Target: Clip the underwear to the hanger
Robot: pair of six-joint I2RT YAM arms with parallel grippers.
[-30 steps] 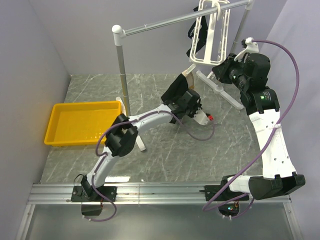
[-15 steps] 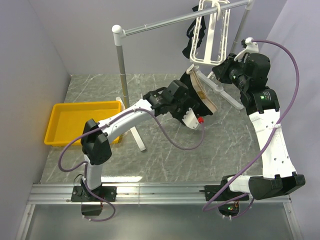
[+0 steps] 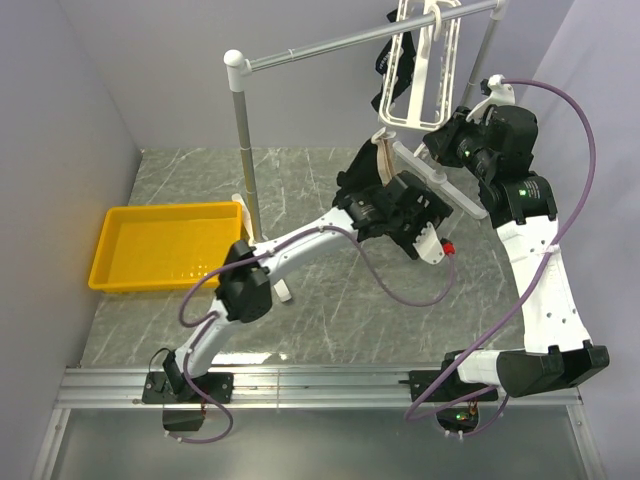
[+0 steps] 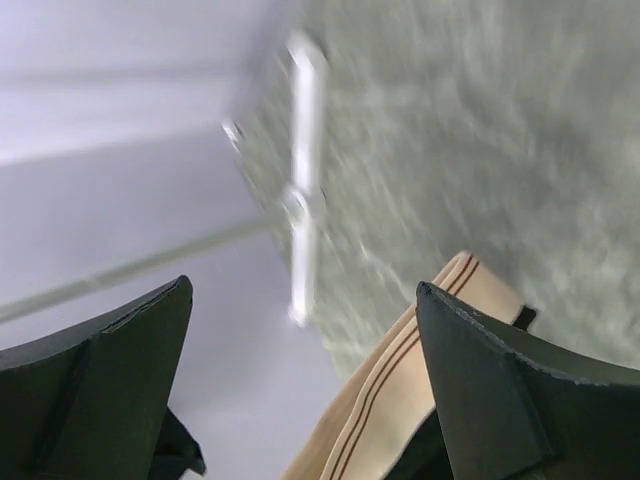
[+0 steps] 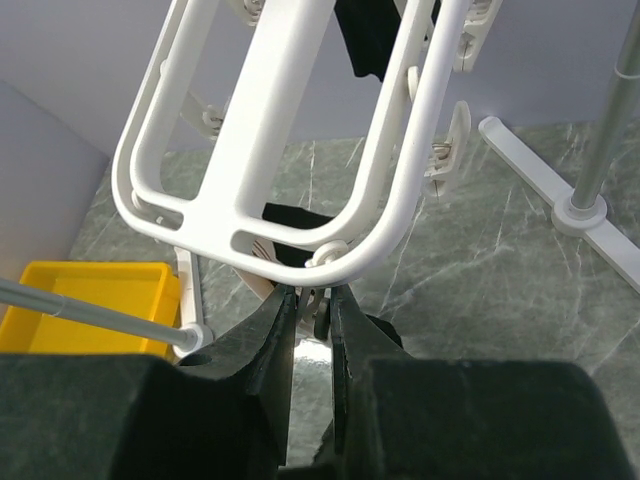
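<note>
The left arm reaches from its base at the near left edge diagonally across the grey marble-patterned table (image 3: 330, 310). Its elbow is bent above the table and its wrist is raised below the hanging frame. The left gripper (image 4: 302, 290) stands wide open, with nothing between the two dark fingers (image 4: 100, 400).

The black cloth underwear with the wide tan elastic band (image 3: 384, 158) hangs in the air just under the lower edge of the white plastic rectangular hanger with slatted bars (image 5: 270, 100). In the left wrist view, which is blurred, the tan waistband (image 4: 400, 395) lies just beside the right-hand finger. I cannot tell if it touches the finger.

The right arm rises from its base at the near right and folds at the top, so its wrist points toward the lower edge of the hanger. The right gripper (image 5: 310, 292) is nearly closed, and its fingertips pinch a small white clip (image 5: 319, 312) that hangs under the hanger's edge. I cannot tell if the cloth is inside this clip.

The hanger hangs on the grey metal rail stand with white joints (image 3: 330, 45). A yellow plastic tray (image 3: 165, 245) lies on the left part of the table, well apart from both grippers.
</note>
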